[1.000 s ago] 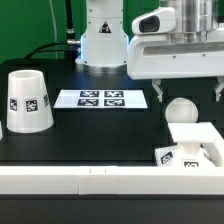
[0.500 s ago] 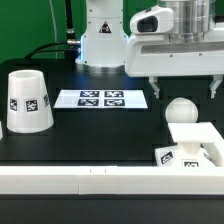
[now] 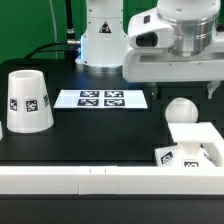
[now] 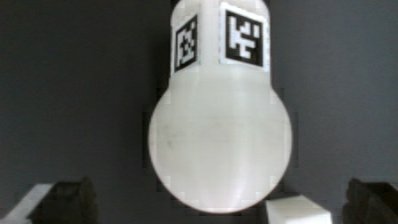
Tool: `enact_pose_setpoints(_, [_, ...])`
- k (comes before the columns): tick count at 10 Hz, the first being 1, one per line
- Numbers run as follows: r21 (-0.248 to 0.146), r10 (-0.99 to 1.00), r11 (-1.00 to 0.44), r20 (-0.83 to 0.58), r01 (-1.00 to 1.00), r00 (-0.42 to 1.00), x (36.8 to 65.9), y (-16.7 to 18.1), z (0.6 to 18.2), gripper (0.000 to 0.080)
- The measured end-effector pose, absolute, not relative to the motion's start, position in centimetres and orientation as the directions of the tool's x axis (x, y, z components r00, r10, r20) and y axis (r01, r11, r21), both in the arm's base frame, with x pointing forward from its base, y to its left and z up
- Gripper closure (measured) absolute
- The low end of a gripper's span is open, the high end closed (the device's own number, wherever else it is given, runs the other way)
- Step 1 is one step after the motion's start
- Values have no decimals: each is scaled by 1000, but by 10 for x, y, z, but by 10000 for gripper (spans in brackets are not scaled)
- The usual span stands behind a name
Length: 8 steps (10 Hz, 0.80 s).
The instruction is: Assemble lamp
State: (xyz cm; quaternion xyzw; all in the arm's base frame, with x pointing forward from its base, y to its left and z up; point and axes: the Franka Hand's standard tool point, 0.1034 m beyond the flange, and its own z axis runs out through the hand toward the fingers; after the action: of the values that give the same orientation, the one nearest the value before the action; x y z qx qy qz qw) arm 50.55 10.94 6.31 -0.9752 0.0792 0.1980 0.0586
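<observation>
The white ball-shaped bulb (image 3: 182, 110) rests on the black table at the exterior view's right, just behind the flat square base (image 3: 193, 146), which carries tags. The tapered shade (image 3: 27, 101) stands at the exterior view's left with a tag facing the camera. My gripper (image 3: 183, 92) hangs open just above the bulb, with one finger on each side. In the wrist view the bulb (image 4: 217, 120) fills the middle, its tagged neck pointing away. It lies between my two dark fingertips (image 4: 63, 203), and nothing is held. A corner of the base (image 4: 302, 210) shows beside it.
The marker board (image 3: 101, 98) lies flat on the table between the shade and the bulb. A white ledge (image 3: 80, 183) runs along the front of the table. The robot's white pedestal (image 3: 103, 40) stands behind the marker board.
The gripper has shifted slightly toward the exterior view's left above the bulb. The bulb, base and shade have not moved.
</observation>
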Motion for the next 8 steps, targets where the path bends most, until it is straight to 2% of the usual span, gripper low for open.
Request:
enact_pose_setpoints(3, [-68,-106,-982,-582,-179,806,499,106,60,101])
enact_pose_setpoints(5, [-61,-100,-981,-653,-183,751,495,103,50,101])
enact_pose_setpoints(6, [-59,-87,-982,-703,-180,706,488,104,51,101])
enact_pose_setpoints(8, [-74,-69,-980,-744,-184,664,489,114,46,101])
